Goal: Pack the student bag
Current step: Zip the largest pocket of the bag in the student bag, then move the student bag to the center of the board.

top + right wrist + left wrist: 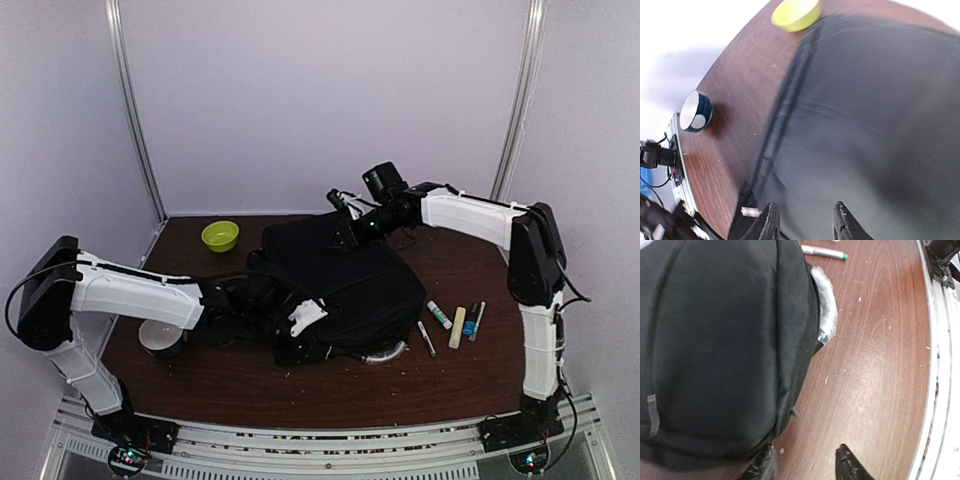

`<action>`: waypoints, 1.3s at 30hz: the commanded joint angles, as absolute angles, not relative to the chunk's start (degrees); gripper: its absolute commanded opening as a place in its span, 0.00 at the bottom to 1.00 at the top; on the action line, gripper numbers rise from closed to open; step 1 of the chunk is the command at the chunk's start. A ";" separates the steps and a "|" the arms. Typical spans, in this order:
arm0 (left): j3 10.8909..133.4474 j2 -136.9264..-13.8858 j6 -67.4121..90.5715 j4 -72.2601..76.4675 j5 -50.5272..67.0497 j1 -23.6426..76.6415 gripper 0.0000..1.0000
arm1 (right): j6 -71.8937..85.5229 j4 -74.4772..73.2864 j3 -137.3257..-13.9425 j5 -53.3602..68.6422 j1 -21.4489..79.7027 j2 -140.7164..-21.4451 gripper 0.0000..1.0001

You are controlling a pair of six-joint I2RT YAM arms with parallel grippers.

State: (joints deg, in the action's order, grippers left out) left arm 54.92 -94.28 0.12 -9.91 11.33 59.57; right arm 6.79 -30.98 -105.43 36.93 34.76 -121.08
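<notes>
You are looking at a job that is barely getting started. The student bag (pixel 340 280) is lying flat in the middle of the counter (pixel 240 385), with its grey handle (pixel 386 352) poking out at the six o'clock edge. No pocket is showing open, and I cannot tell whether any zipper is undone.

The writing things are all sitting outside the bag, at its four o'clock: a green-capped marker (pixel 438 314), a pale stick (pixel 457 327), a blue pen (pixel 471 319) and a dark pen (pixel 427 340). A green bowl (pixel 220 235) is resting at the bag's ten o'clock and a blue-and-white bowl at its eight o'clock.

Your left pincer (pixel 805 465) is working at the bag's seven o'clock corner, spread wide and gripping nothing. One finger is lying against the fabric edge and the other is hanging over bare wood. Your right pincer (pixel 805 225) is hovering over the bag's twelve o'clock side, fingers apart, also carrying nothing.

So I am judging nothing as packed yet. You are facing nearly the whole task: getting the bag open, loading each loose item, then closing it
</notes>
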 commanded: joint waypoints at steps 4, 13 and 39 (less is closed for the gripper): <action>51.03 -84.41 -3.08 -14.01 0.80 59.51 0.44 | 0.84 -29.86 -90.35 32.71 32.61 -103.50 0.37; 53.70 -85.32 -13.31 -13.36 -3.12 60.51 0.49 | -10.50 -35.12 -72.07 29.79 31.41 -83.27 0.39; 65.90 -104.55 -25.43 -8.54 -16.35 63.30 0.25 | -21.61 -44.45 -57.84 36.26 30.94 -67.82 0.42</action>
State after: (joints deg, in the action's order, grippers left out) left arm 64.79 -103.53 -23.35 -14.59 -10.70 63.79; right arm -20.62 -43.79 -58.33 36.53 31.14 -68.60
